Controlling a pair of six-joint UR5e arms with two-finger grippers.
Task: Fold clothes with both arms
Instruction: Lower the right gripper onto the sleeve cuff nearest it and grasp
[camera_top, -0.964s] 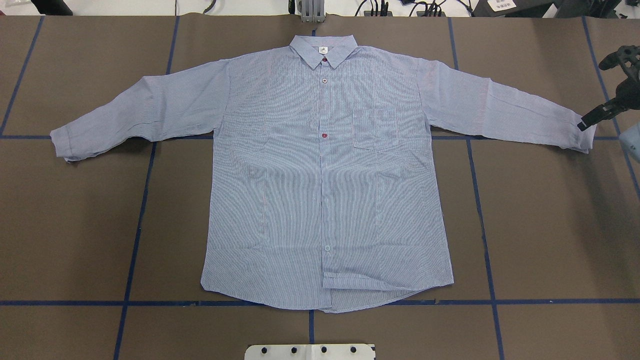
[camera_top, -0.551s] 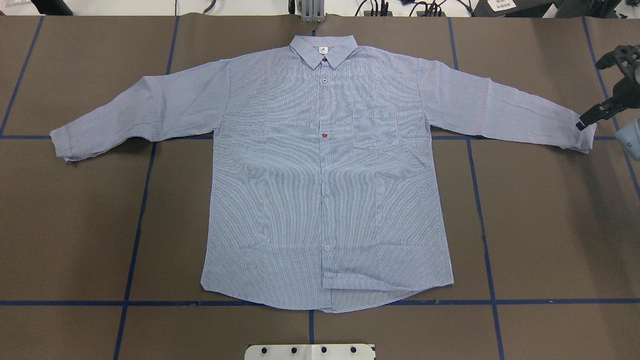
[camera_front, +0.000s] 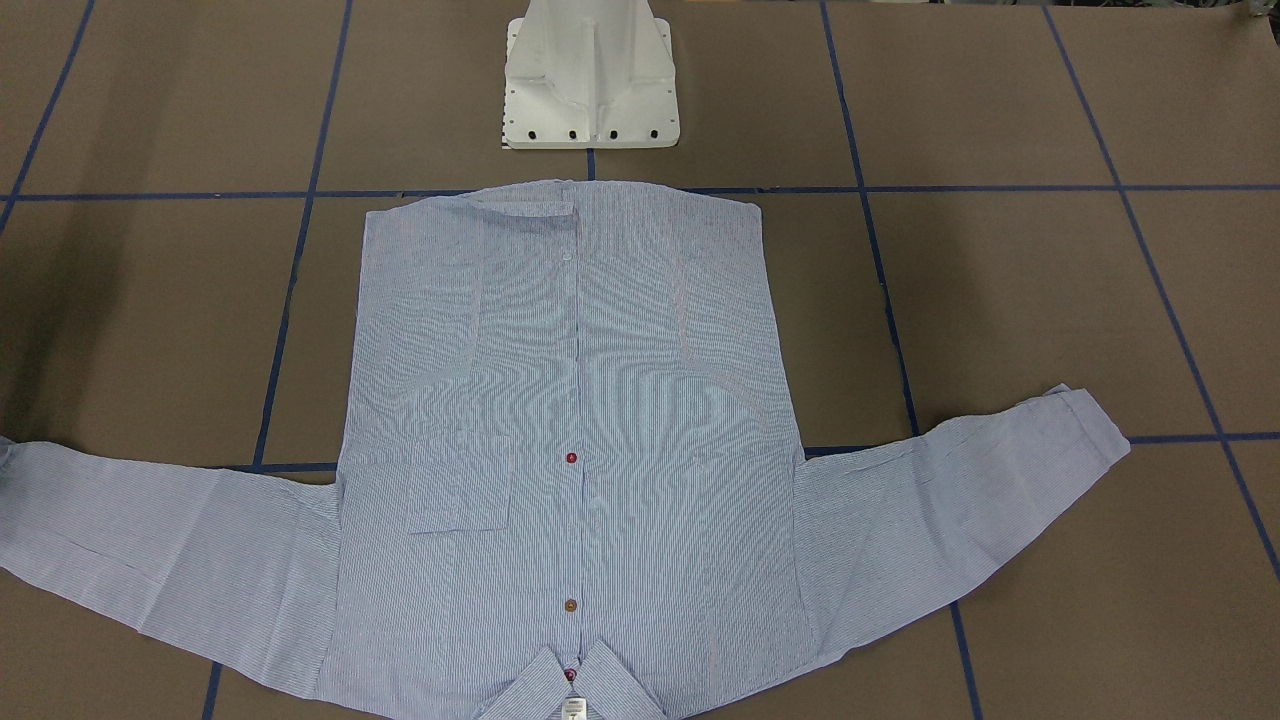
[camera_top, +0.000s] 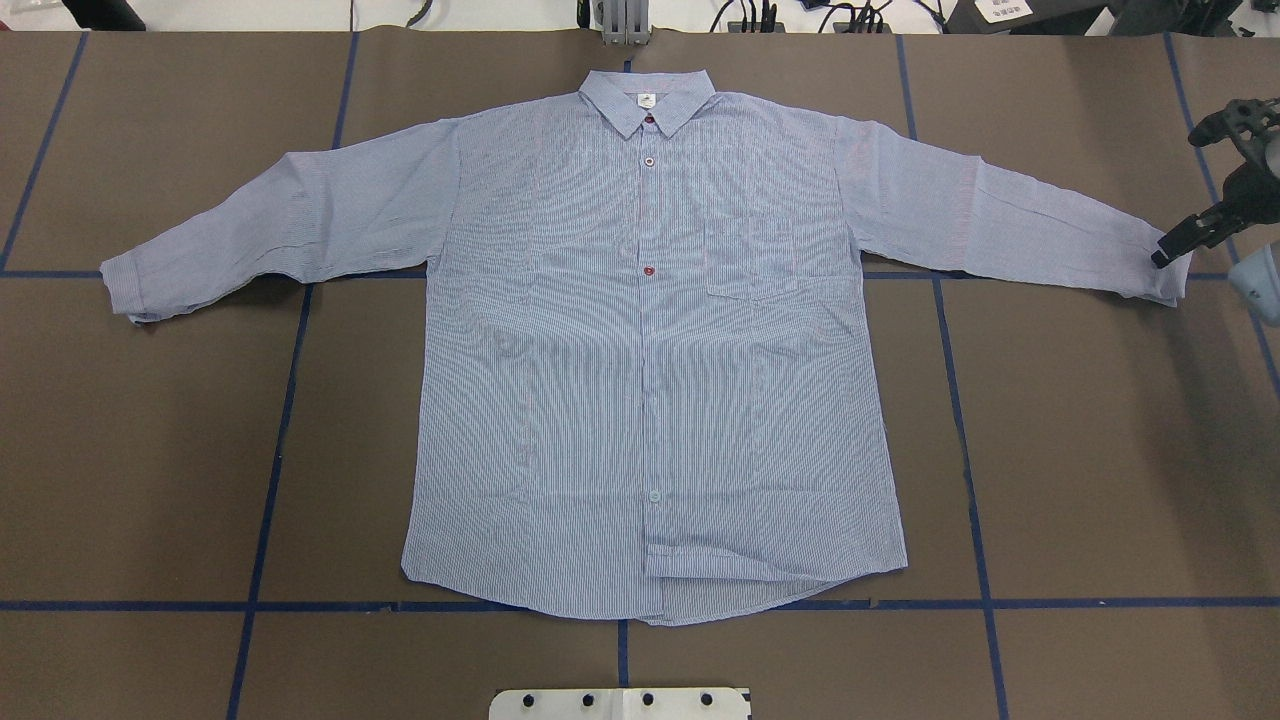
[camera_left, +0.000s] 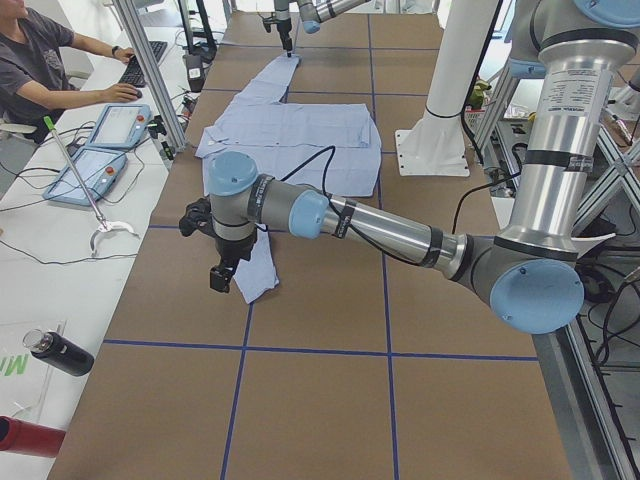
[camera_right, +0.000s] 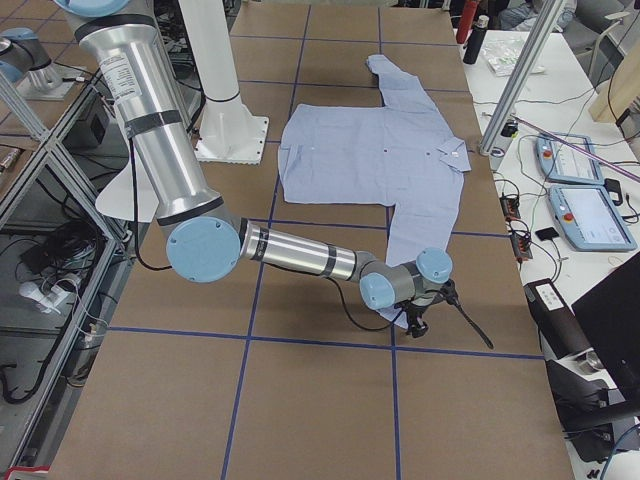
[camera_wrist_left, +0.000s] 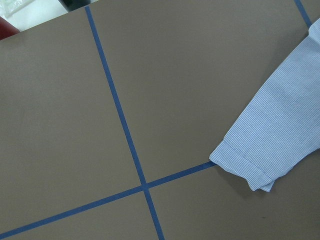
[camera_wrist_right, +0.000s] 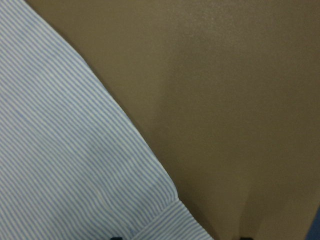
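Note:
The light blue striped shirt (camera_top: 650, 340) lies flat and front up on the brown table, sleeves spread, collar (camera_top: 646, 100) at the far side; it also shows in the front-facing view (camera_front: 570, 420). My right gripper (camera_top: 1165, 255) is down at the right sleeve cuff (camera_top: 1150, 270), and its tips look apart at the bottom edge of the right wrist view, over the cuff (camera_wrist_right: 75, 165). My left gripper (camera_left: 220, 275) shows only in the exterior left view, beside the left cuff (camera_left: 258, 280); I cannot tell whether it is open or shut. The left wrist view shows that cuff (camera_wrist_left: 250, 170).
The white pedestal base (camera_top: 620, 703) stands at the near table edge behind the shirt hem. Blue tape lines (camera_top: 270, 470) grid the brown table. An operator (camera_left: 40, 60) sits at a side desk with teach pendants (camera_left: 95, 170). Cables and gear (camera_top: 760, 15) line the far edge.
My right gripper has shifted slightly, its tip edging down on the right cuff. The shirt has not moved.

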